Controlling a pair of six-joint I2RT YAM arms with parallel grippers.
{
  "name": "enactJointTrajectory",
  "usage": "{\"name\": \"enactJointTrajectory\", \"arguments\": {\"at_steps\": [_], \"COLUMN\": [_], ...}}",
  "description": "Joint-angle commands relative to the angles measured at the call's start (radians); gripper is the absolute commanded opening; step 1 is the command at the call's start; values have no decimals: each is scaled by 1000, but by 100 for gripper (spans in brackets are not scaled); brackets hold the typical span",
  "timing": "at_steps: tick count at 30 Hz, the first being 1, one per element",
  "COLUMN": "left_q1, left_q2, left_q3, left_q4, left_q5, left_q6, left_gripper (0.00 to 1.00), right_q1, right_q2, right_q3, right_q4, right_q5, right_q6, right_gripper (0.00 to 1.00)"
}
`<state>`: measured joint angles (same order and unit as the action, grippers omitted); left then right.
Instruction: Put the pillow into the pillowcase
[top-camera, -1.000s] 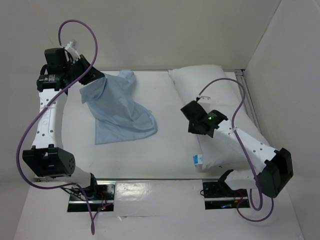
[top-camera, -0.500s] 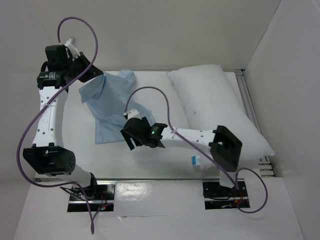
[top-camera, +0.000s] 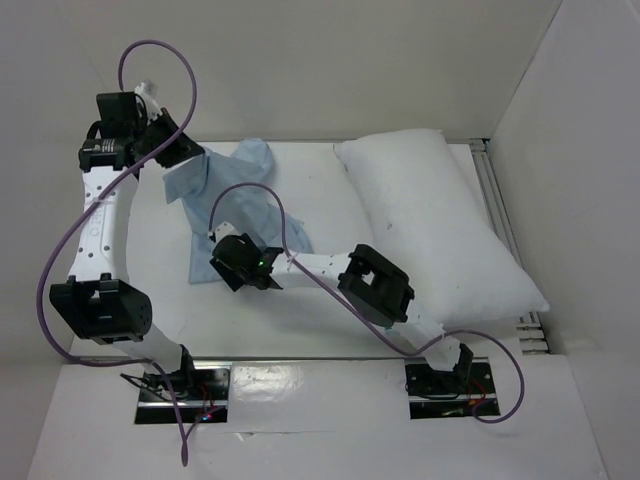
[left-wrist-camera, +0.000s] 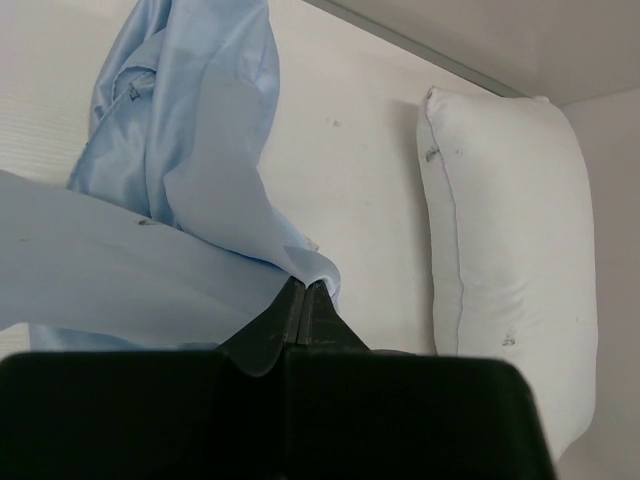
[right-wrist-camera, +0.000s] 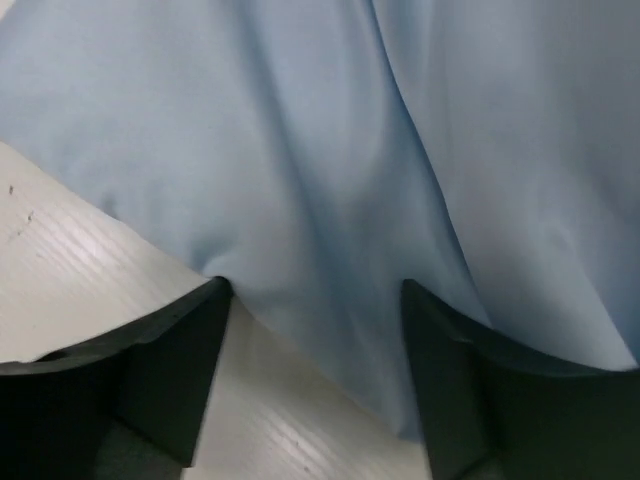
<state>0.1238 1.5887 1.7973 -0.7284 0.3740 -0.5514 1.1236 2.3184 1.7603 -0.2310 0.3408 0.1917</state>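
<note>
The left gripper is seen pressed together on an upper corner of the pillowcase. A fold of the light blue fabric is pinched between its fingertips and held up off the table. From that grip the rest of the pillowcase is draped downward and spread in wrinkles across the surface. The right gripper is held with its jaws well apart, low over the near edge of the same fabric, which is seen lying between and beyond its two fingers without being clamped. The pillow is found lying flat well off to the right of both grippers, apart from the pillowcase, with bare table between them.
</note>
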Motion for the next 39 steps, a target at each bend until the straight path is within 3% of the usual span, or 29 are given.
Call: {"name": "enactJointTrajectory", "arguments": {"at_steps": [1, 2, 4, 6, 10, 15, 24, 31, 39], "left_q1": [20, 20, 31, 31, 40, 59, 59, 59, 59], "left_q2": [-6, -6, -6, -15, -15, -33, -151, -366, -440], "left_q3": [31, 31, 31, 31, 49, 79, 97, 108, 276], "left_q4": [15, 15, 15, 15, 15, 15, 78, 194, 193], "left_q5": [-7, -7, -7, -7, -7, 2, 167, 240, 220], "left_q6": [19, 19, 19, 19, 19, -2, -77, -134, -177], "left_gripper": [0, 0, 0, 0, 0, 0, 0, 0, 0], "right_q1": [-28, -28, -28, -28, -28, -81, -104, -104, -104], "right_q2": [42, 42, 20, -25, -255, -669, -1143, -1313, -1372], "right_q3": [63, 64, 54, 4, -189, -445, -450, -345, -265], "right_q4": [21, 21, 9, 9, 77, 127, 30, 9, 68], "right_q5": [-23, -40, -40, -31, 0, -31, 113, 122, 162], "right_q6": [-24, -24, -24, -11, -6, -38, -67, -109, -152], "right_gripper": [71, 63, 23, 0, 0, 0, 0, 0, 0]}}
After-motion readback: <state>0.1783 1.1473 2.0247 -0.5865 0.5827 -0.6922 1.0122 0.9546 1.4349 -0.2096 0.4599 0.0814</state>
